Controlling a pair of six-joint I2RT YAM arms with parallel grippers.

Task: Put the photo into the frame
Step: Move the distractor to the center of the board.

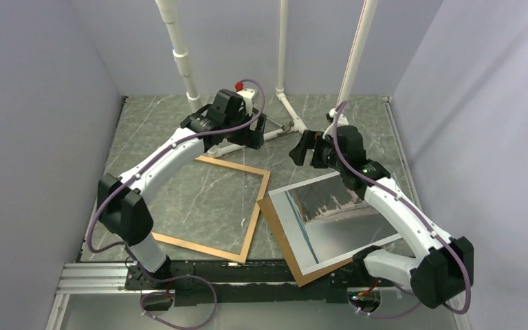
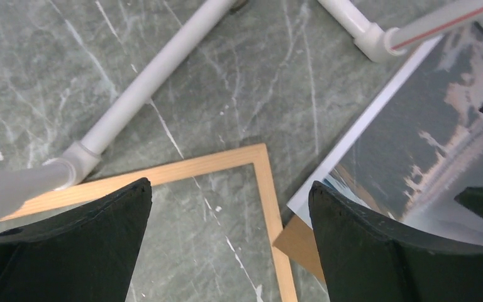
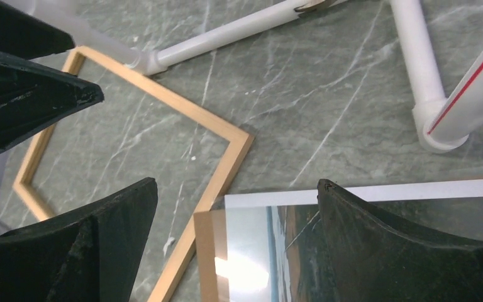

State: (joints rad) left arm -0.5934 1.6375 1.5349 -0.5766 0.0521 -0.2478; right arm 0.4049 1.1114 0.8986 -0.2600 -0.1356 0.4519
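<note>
The frame (image 1: 256, 218), thin light wood, lies flat on the marble table at centre left, empty, its right corner (image 2: 263, 154) below my left gripper. The photo (image 1: 337, 220) lies glossy side up to its right, on a brown backing board (image 1: 280, 230) that sticks out at the left and near edges and touches the frame's right side (image 3: 217, 182). My left gripper (image 2: 229, 195) hovers open over the frame's far corner. Over the photo's far left corner (image 3: 251, 202) my right gripper (image 3: 239, 189) hangs open. Neither holds anything.
White pipes of a stand rise at the back (image 1: 185, 65) (image 1: 357, 55), and their base bars (image 1: 275, 132) lie on the table just beyond both grippers. Grey walls close in left, right and back. An aluminium rail (image 1: 89, 278) runs along the near edge.
</note>
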